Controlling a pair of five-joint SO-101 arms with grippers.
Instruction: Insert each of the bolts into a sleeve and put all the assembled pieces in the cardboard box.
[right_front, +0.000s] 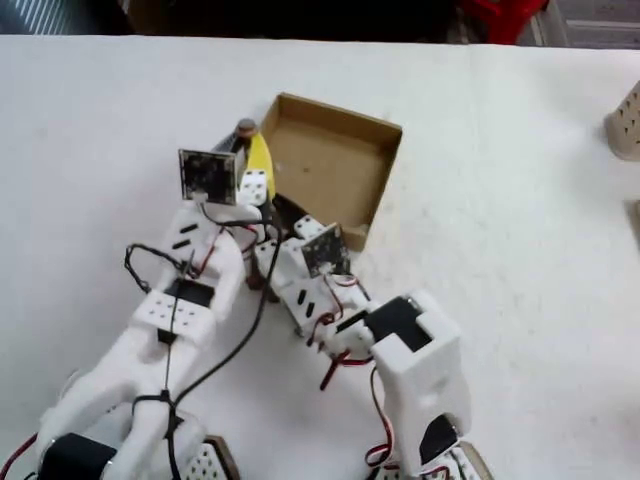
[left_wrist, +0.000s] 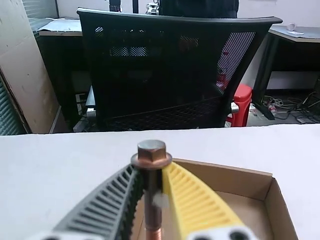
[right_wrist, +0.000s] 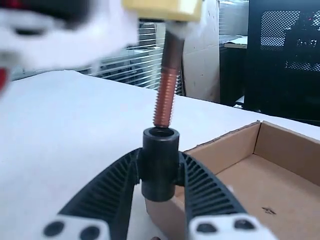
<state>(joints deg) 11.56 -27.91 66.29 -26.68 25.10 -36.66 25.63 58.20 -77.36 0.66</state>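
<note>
Right gripper (right_wrist: 160, 172) grips sleeve (right_wrist: 160, 150); bolt (right_wrist: 164, 100) in left gripper (left_wrist: 151, 172), tip at sleeve mouth.

Coppery metal bolt (right_wrist: 164, 95), matt black sleeve (right_wrist: 160, 162)

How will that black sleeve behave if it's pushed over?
The sleeve looks rigid and thick-walled, so it probably won't flex in the right gripper. Its round side suggests it would roll once tipped. It looks metal, so likely heavy for its size.
</note>
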